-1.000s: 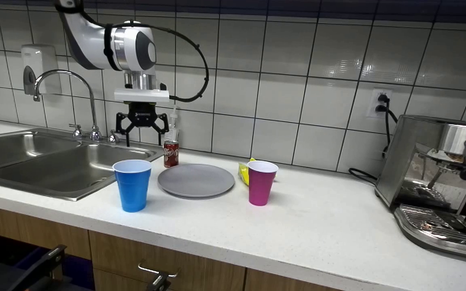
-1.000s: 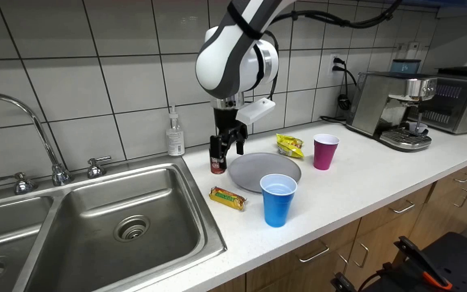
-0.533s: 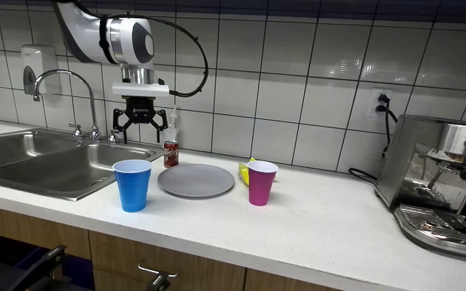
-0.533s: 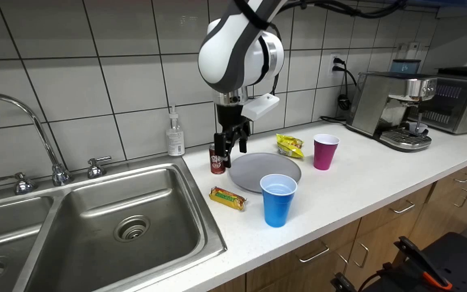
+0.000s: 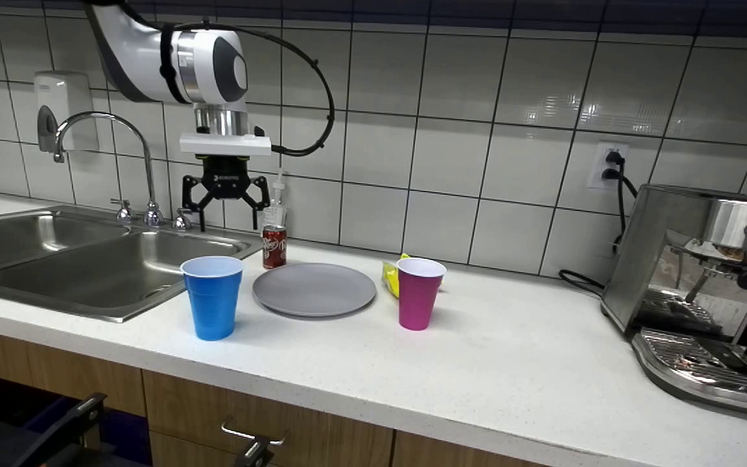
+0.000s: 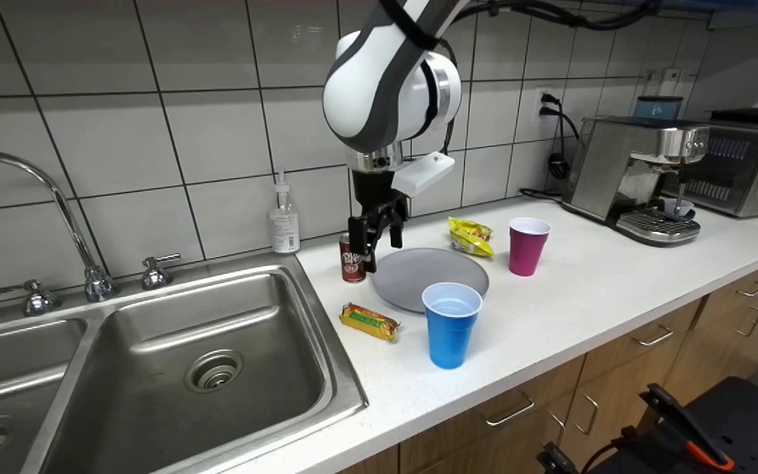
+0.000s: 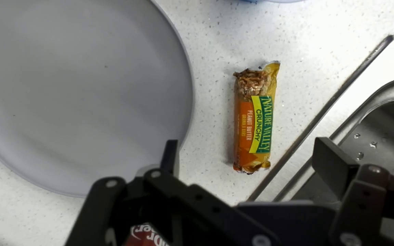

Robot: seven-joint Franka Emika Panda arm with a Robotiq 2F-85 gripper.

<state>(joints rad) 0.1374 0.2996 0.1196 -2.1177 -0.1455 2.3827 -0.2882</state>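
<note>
My gripper [image 5: 229, 222] hangs open and empty above the counter; it also shows in an exterior view [image 6: 382, 253] and in the wrist view [image 7: 249, 153]. A yellow-orange granola bar [image 7: 254, 119] lies ahead of and between the spread fingers in the wrist view. It lies on the counter by the sink in an exterior view [image 6: 370, 322]. A grey plate [image 7: 80, 85] is beside it, also in both exterior views [image 5: 314, 288] [image 6: 412, 270]. A dark red soda can [image 5: 274, 248] stands near the gripper, partly hidden behind a finger in an exterior view [image 6: 350, 266].
A blue cup [image 6: 450, 329] stands at the plate's front. A magenta cup [image 5: 419, 298] and a yellow snack bag [image 6: 471, 237] are beyond the plate. The steel sink [image 6: 221, 329], faucet [image 6: 43, 184], pump bottle [image 6: 285, 227] and coffee machine [image 6: 635, 178] edge the area.
My gripper has risen slightly and shifted a little, uncovering more of the can in an exterior view. It stays open. In the last half second it has barely moved.
</note>
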